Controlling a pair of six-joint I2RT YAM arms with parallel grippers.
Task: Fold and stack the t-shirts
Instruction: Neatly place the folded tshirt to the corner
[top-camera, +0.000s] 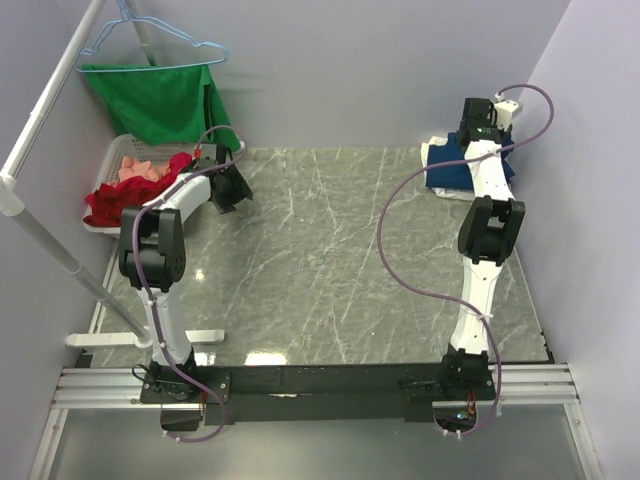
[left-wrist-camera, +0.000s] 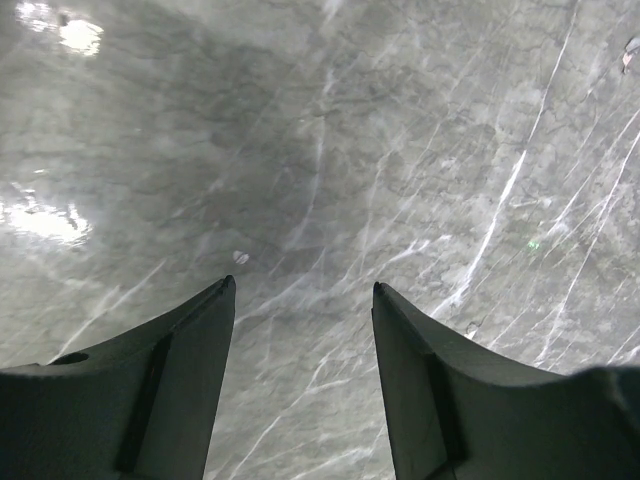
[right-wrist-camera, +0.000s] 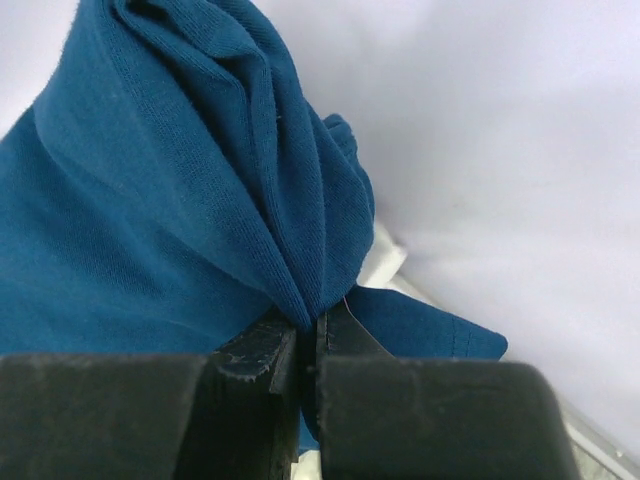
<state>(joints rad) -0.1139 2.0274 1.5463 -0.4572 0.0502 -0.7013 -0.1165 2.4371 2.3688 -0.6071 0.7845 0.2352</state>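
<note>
The navy blue t-shirt (top-camera: 455, 172) lies bunched at the table's far right corner, on top of the white t-shirt (top-camera: 434, 155), of which only an edge shows. My right gripper (top-camera: 478, 130) is shut on a pinched fold of the navy shirt (right-wrist-camera: 200, 200); its jaws stand together with cloth rising from between them. A strip of the white shirt (right-wrist-camera: 382, 262) shows behind. My left gripper (top-camera: 232, 188) is open and empty, low over the bare marble table (left-wrist-camera: 330, 180) at the far left. The chest print is hidden.
A white basket (top-camera: 108, 185) with red and pink clothes stands at the far left. A green garment (top-camera: 165, 100) hangs on a blue hanger from a white rail (top-camera: 45, 110). Grey walls close the back and right sides.
</note>
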